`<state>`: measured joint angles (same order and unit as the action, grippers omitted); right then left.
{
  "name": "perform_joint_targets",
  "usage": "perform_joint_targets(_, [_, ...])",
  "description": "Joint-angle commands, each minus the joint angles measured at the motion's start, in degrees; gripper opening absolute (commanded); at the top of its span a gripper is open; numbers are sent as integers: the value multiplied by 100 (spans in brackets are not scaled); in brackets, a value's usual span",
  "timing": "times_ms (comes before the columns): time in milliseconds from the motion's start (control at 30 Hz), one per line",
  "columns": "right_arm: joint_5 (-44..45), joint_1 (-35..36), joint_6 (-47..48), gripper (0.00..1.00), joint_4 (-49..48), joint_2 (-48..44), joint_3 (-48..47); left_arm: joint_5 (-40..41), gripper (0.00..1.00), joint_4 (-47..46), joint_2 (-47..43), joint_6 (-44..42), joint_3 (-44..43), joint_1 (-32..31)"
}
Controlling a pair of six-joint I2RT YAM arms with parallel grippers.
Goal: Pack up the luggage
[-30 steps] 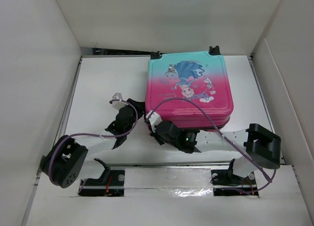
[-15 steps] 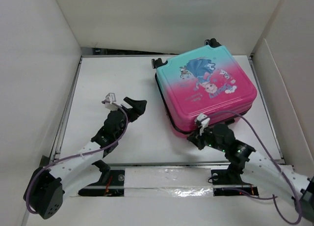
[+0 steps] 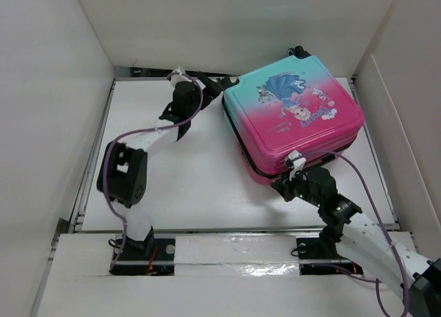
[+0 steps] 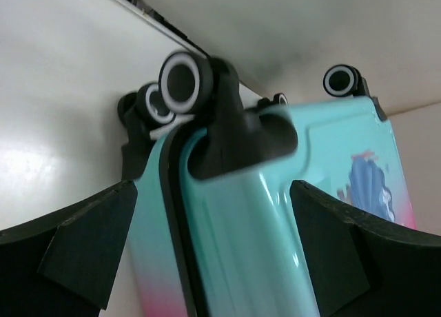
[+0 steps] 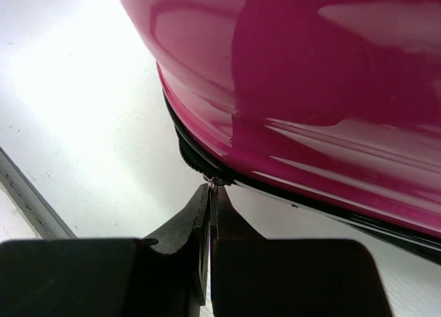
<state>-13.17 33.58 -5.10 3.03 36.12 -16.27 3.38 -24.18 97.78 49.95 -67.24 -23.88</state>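
The luggage [image 3: 293,117] lies flat and closed at the back right of the table, turned at an angle, teal end toward the back wall. My left gripper [image 3: 215,84] is open at its back-left corner. There its fingers straddle the teal edge [image 4: 241,248] just below a black wheel [image 4: 185,81]. My right gripper [image 3: 284,181] is at the pink front edge [image 5: 310,69]. It is shut, its tips [image 5: 213,187] pinching the small metal zipper pull [image 5: 216,181] on the black zip line.
White walls box in the table on the left, back and right [image 3: 386,117]. The luggage's wheels [image 3: 300,52] nearly touch the back wall. A metal rail [image 3: 227,231] runs along the front edge by the arm bases.
The luggage has swung counterclockwise and slid right. My left gripper travelled from the table's middle to the back corner and opened wide. My right gripper, still shut, followed the front edge rightward.
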Motion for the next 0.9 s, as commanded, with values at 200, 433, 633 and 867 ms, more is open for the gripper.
perform_joint_targets(200, [-450, 491, -61, 0, -434, -290, -192, -1094, 98, 1829, 2647, -619, -3794, 261])
perform_joint_targets(433, [-397, 658, -17, 0, -452, -70, -236, -1383, 99, 1760, 3537, -311, -4955, 331])
perform_joint_targets(633, [-335, 658, -35, 0, -461, 27, -219, -1638, 94, 1276, 3819, 198, -5114, 331])
perform_joint_targets(867, [-230, 711, -52, 0, -443, -8, -210, -1955, 88, 312, 4004, 1119, -4668, 331])
